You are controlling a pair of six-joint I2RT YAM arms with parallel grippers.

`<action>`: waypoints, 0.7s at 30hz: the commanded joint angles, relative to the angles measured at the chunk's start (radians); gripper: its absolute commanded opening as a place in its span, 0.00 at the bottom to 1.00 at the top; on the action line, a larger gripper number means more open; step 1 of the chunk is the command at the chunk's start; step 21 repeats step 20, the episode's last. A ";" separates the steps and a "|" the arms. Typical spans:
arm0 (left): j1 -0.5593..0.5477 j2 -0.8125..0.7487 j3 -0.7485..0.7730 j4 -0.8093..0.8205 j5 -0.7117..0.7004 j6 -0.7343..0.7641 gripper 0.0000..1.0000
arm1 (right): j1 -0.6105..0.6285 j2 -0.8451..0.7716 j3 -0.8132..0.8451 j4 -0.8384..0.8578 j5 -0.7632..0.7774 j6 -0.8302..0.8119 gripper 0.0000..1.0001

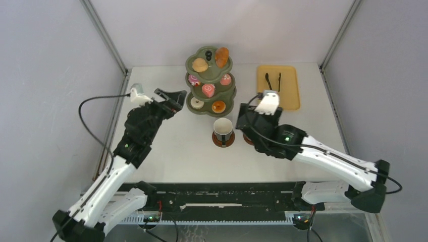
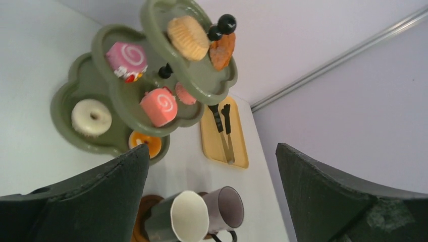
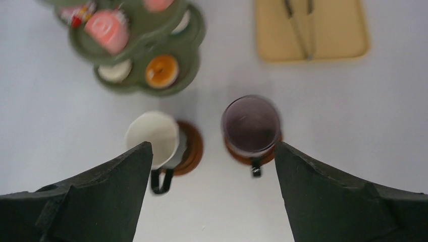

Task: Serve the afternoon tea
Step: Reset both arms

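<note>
Pale grey walls close in a white table [image 1: 171, 146], and at its far middle stands an olive-green three-tier stand [image 2: 68, 85] with a black knob [image 1: 208, 53]. The top tier carries a brown bun [image 1: 200, 64] and an orange-brown pastry [image 1: 221, 56]. The middle tier holds pink swirl cakes [image 1: 208, 90], and the bottom tier a white donut [image 1: 197, 103] and an orange donut [image 1: 218, 106]. Just in front of the stand a cup with a pale inside [image 1: 222, 127] sits on a brown saucer [image 1: 224, 143]. Beside it to the right, a second cup with a dark inside [image 3: 251, 123] sits on its own saucer under the right gripper [image 3: 213, 146], whose jaws stand wide with nothing between them. The left gripper [image 1: 170, 96] hovers just left of the stand, its jaws also wide and empty. At the far right, black tongs [image 1: 273, 81] lie on a yellow tray [image 1: 290, 96].
</note>
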 commanded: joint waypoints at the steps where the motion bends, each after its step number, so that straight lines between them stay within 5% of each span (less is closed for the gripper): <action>1: 0.004 0.134 0.141 0.176 0.101 0.172 1.00 | -0.115 -0.128 -0.080 0.092 0.116 -0.067 0.98; 6: 0.005 0.200 0.201 0.143 -0.066 0.347 1.00 | -0.308 -0.266 -0.223 0.247 0.051 -0.117 1.00; 11: 0.023 0.231 0.140 0.211 -0.268 0.425 1.00 | -0.460 -0.312 -0.288 0.231 0.012 -0.036 1.00; 21: 0.105 0.284 -0.017 0.258 -0.356 0.410 1.00 | -0.519 -0.308 -0.379 0.110 0.038 0.122 1.00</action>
